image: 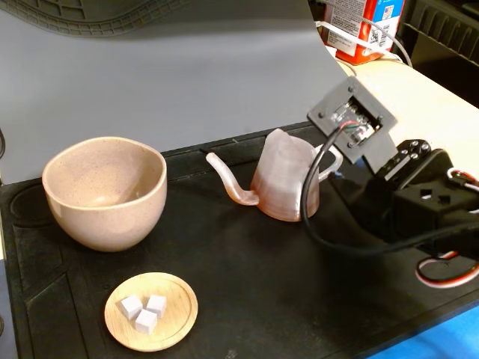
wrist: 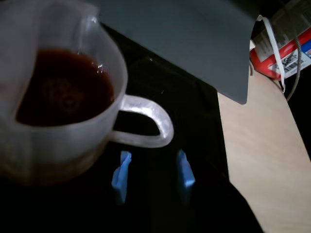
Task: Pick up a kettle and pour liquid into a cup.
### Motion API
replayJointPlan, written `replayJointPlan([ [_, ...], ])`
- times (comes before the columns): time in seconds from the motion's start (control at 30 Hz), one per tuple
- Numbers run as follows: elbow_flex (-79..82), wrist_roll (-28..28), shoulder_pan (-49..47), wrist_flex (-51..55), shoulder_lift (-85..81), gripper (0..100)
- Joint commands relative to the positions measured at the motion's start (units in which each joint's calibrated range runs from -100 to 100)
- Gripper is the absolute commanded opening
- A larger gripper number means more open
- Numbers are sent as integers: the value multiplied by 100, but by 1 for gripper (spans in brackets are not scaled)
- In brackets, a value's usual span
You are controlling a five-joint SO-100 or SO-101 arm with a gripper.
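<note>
Approach stage: kettle not grasped yet, nothing poured.

Fixed view, left to right: cup (image: 105,191) at left of frame looks empty; dish (image: 151,311) with white cubes (image: 144,310) lower left; kettle (image: 284,178) at centre, upright on the black mat (image: 247,277) on the tabletop, spout toward the cup. Wrist view: liquid (wrist: 65,87) in the kettle at upper left, tool (wrist: 153,174) apart just under the handle (wrist: 146,124), not touching. Left: close on handle, lift, carry, pour.
</note>
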Motion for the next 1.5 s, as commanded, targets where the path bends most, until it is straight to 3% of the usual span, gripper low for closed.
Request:
replayJointPlan([
  [0.0,-151,17,-20,-70,123,13],
  [0.1,-487,348,-20,-70,345,13],
  [0.37,-931,348,18,-79,627,13],
  [0.43,-931,348,33,-35,627,21],
  [0.5,-931,348,41,-44,627,22],
  [1.47,-1539,295,124,-79,1036,21],
])
